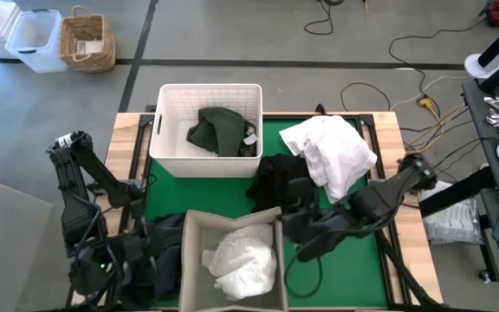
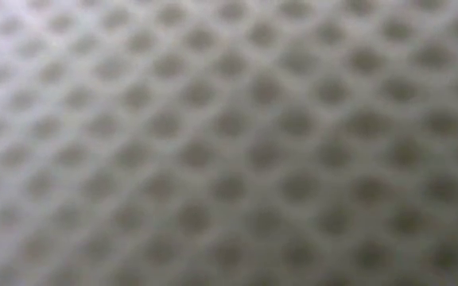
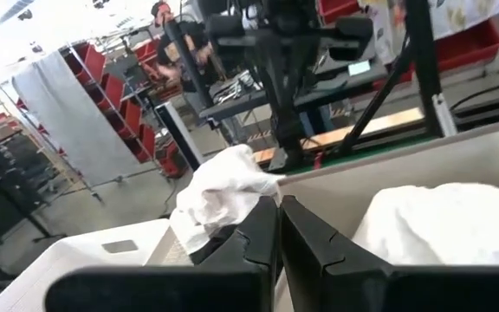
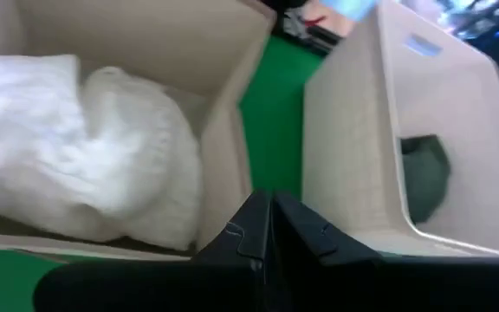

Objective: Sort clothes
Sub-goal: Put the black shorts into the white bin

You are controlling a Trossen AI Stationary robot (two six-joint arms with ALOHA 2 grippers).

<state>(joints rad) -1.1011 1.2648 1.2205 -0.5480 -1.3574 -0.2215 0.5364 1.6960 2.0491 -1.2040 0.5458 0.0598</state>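
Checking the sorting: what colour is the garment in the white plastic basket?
Dark green garment in the basket; clearest in the high view.

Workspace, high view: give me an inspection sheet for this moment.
Surface: green mat on a wooden table.
Job's things: dark green garment in white basket; white garment in grey bin; white garment and black garment loose on the mat.
Clutter: nothing seen.
Grippers: left gripper shut, empty, beside the grey bin; right gripper shut, empty, at the right side of the bin.
Cables: yellow and black cables on the floor.
Surroundings: wicker basket, plastic tubs; low view blocked.
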